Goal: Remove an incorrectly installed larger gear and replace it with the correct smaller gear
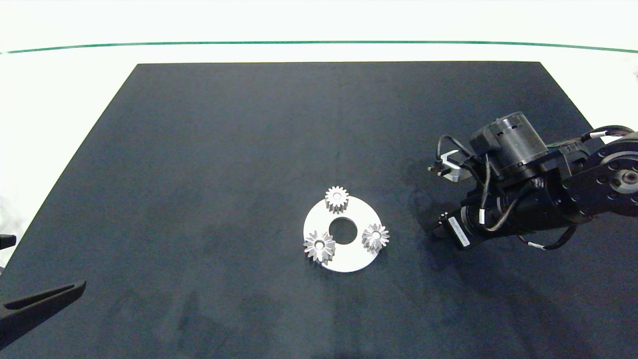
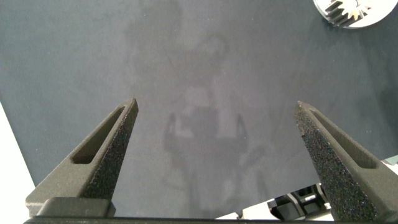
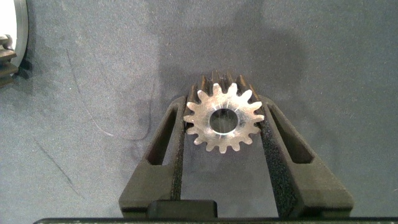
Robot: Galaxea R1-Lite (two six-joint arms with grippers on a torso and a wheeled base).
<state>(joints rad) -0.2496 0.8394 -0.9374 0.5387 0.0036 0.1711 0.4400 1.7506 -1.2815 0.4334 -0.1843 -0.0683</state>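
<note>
**Small gear pinched in the right claw, three gears on the plate**

The right claw (image 3: 222, 127) hangs over the dark mat (image 1: 199, 149) just beside the round plate (image 1: 349, 259), on the plate's right, and pinches the smaller gear (image 3: 222, 120) between its two fingers (image 3: 280, 155), teeth pressed against the pads. The desk (image 1: 75, 75) shows white around the mat's far and left edges. Wide bare mat lies behind, left of and in front of the plate.

Three gears stand on the plate around its centre hole: one short-toothed gear (image 1: 336, 198) at the far rim, the larger gear (image 1: 320, 246) at the near-left rim, overhanging the edge, and a third gear (image 1: 375, 237) at the right rim. That makes four gears in all.

The left claw (image 2: 217, 155) sits at the mat's near-left corner, spread wide over bare mat, well apart from the plate.
</note>
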